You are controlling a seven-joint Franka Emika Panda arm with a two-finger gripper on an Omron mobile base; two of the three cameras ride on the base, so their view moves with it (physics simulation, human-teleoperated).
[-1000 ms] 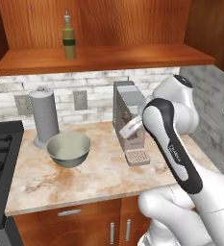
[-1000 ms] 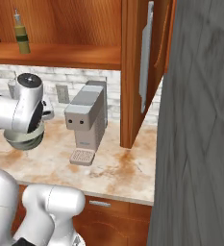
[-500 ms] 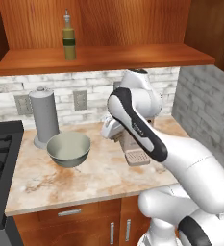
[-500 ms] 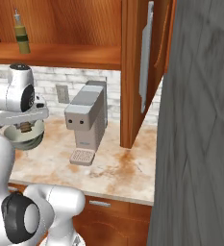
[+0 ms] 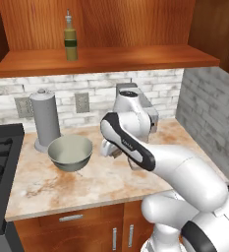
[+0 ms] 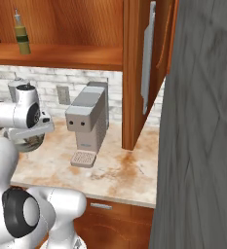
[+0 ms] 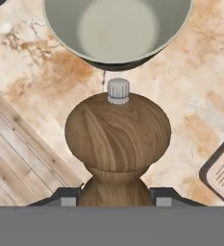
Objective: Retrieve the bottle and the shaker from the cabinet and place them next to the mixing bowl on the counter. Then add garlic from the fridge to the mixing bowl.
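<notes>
Shaker: wooden, bulb-shaped, with a small silver knob on top. In the hand view it stands between the two dark fingertips, clamped at its narrow neck by the gripper. Counter shows behind it.

Bowl: grey-green, empty, on the counter. In the hand view the bowl lies at 12 o'clock from the shaker, just beyond its knob; whether they touch cannot be told.

Bottle: olive-green with a pale neck and dark top, upright on the wooden shelf, at 12 o'clock above the bowl. In the right base view the bottle stands at the far left of the shelf.

Arm: white, bent low over the counter at 3 o'clock from the bowl, its wrist turned toward the bowl.

Canister: grey, upright cylinder, at 11 o'clock from the bowl, against the brick wall.

Coffee machine: grey, on the counter against the wall, at 3 o'clock from the arm's wrist in the right base view. Its drip tray shows at 4 o'clock in the hand view.

Stove: black, at 9 o'clock from the bowl.

Cabinet door: wooden, standing open.
</notes>
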